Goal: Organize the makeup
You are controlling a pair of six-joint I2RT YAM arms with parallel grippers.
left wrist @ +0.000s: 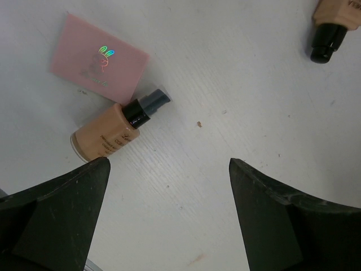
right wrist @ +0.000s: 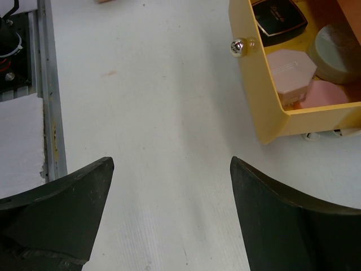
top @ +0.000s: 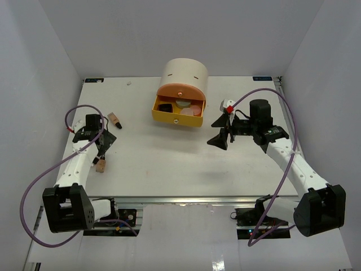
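A white table [top: 169,164] carries a cream drawer unit [top: 185,70] at its far side. Its yellow drawer [top: 175,118] stands pulled out toward the arms, evidently so that makeup can be dropped in from above. Part of the makeup lies inside; the rest lies loose on the table's left side, well apart from the drawer.

The left gripper [left wrist: 169,166] hangs low over that loose group, fingers spread wide with nothing between them, apparently lining up for a pick. The right gripper [right wrist: 172,164] hovers near the drawer's front corner, fingers likewise wide and empty, placed where it could steady or shut the drawer.

A tan bottle [left wrist: 113,135] with a black collar lies on its side just beside the left gripper's finger. A second tan bottle [left wrist: 330,22] lies farther off. The overhead view shows both bottles and the whole layout. It does not show the flat pink case [left wrist: 98,63], apparently hidden under the arm. Only the left wrist camera shows that case, close by the nearer bottle's cap.

The right wrist camera makes the drawer's contents plain: a black square compact [right wrist: 278,21], a pale green round compact [right wrist: 338,48], two pink compacts [right wrist: 290,70], and the small knob [right wrist: 239,46] on the front.
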